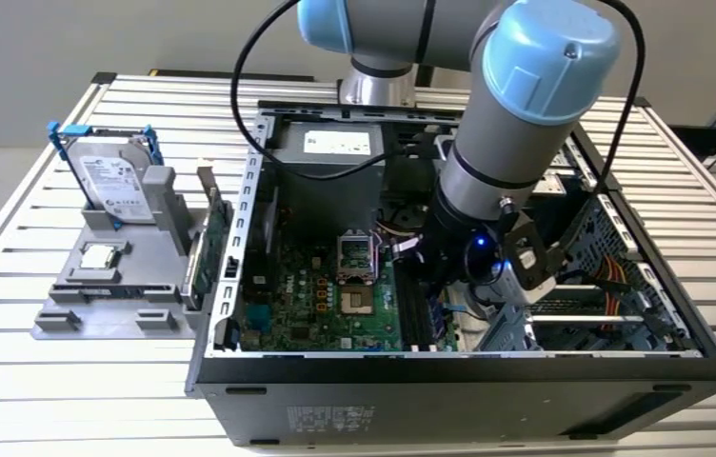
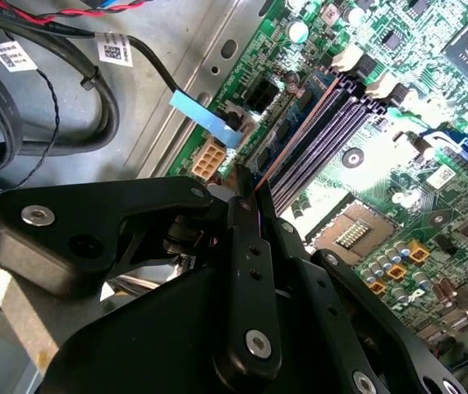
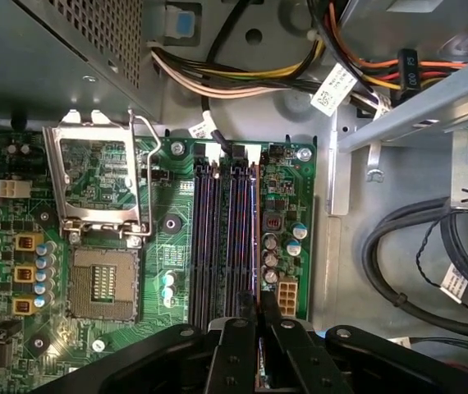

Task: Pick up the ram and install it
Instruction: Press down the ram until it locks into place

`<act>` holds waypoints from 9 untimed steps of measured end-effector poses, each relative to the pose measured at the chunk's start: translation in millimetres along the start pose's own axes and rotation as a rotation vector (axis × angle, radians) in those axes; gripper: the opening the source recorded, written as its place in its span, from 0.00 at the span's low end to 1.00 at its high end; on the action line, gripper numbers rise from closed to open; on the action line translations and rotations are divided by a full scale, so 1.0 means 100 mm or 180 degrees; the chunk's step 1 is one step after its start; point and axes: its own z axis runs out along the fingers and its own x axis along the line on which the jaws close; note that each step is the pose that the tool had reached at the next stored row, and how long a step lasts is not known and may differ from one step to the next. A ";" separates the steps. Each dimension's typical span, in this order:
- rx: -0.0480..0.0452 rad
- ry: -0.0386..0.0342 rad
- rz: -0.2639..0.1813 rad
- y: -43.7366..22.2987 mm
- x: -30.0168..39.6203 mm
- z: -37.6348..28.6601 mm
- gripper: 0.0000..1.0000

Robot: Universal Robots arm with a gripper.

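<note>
— Jaws, state? 
— Pinched on the ram [image 2: 293, 138], which runs edge-on as a thin strip from between the fingers [image 2: 249, 246] out along the outermost memory slot. In the first wrist view the same strip [image 3: 256, 238] lies over the slot nearest the motherboard's [image 3: 181, 238] edge; whether it is fully seated cannot be told.

— Gripper, position? 
— Gripper [image 1: 453, 286] is down inside the open computer case [image 1: 460, 376], close over the memory slots [image 3: 222, 238]. The arm [image 1: 510, 143] comes in from the far side of the worktop [image 1: 28, 400] and slopes downward into the case, with its wrist low among the internals.

— Room around it? 
— Tight. A metal case wall and bundled black cables [image 2: 45, 107] stand just beside the slot edge. A drive-cage rail [image 3: 415, 107] and coloured power leads [image 3: 242, 82] sit near the slots' far end. The other memory slots alongside are unfilled, and the open processor socket [image 3: 103, 283] with its raised frame [image 3: 98, 180] lies next to them.

— Containers, contents? 
— Grey parts holder [image 1: 117, 286] on the worktop, towards the exterior view's left, just beside the case. It carries an upright hard drive [image 1: 114, 186] in a blue frame and a small square silver chip [image 1: 102, 255] lying flat. A green expansion card [image 1: 212, 248] stands on edge at the holder's case-side edge.
</note>
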 end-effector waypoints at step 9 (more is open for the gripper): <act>0.0001 0.0000 0.0000 0.001 0.002 -0.002 0.00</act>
